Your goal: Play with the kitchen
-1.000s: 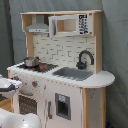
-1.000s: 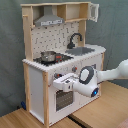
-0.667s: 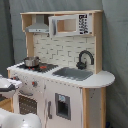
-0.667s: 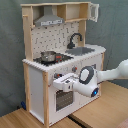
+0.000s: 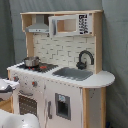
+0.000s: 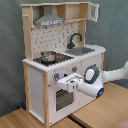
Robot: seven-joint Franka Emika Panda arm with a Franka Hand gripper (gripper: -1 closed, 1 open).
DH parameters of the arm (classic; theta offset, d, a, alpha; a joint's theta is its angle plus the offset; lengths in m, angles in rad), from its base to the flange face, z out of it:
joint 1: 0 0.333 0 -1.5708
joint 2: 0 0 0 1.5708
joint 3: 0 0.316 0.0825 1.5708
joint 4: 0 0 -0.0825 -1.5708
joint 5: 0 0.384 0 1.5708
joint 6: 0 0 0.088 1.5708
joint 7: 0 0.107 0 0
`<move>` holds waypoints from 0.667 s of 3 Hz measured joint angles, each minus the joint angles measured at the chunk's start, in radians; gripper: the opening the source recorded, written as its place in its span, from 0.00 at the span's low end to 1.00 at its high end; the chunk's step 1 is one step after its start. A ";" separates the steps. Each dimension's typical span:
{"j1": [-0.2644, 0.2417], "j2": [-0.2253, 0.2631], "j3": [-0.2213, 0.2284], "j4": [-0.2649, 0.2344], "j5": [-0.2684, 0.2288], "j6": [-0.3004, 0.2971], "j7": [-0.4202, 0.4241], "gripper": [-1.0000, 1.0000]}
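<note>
In the second exterior view the kitchen (image 6: 60,65) fills the picture from 9 to 1 o'clock, standing on a wooden floor (image 6: 30,120) against a grey backdrop (image 6: 12,50). On its stovetop (image 6: 52,58), at about 10 o'clock from centre, sits a small metal pot (image 6: 48,56); whether anything lies in the pot cannot be told. Further right the sink (image 6: 82,50) is set in the counter with the black faucet (image 6: 74,39) arching behind it.

The arm (image 6: 112,76) comes in from 3 o'clock, roughly level, and ends with the gripper (image 6: 65,81) level with the knobs above the oven door (image 6: 62,97). Whether its fingers are apart or together cannot be told.

In the first exterior view the kitchen (image 5: 62,65) takes the middle, and the white gripper (image 5: 7,86) shows at 9 o'clock beside the oven front.

Against the pictures from 1 second ago, the arm has moved a little to the right in the second exterior view; pot and kitchen sit in the same places.
</note>
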 joint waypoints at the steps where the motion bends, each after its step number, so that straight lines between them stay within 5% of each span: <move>1: 0.077 0.001 -0.031 -0.059 0.012 0.000 -0.001 1.00; 2: 0.152 0.001 -0.064 -0.124 0.012 0.000 -0.004 1.00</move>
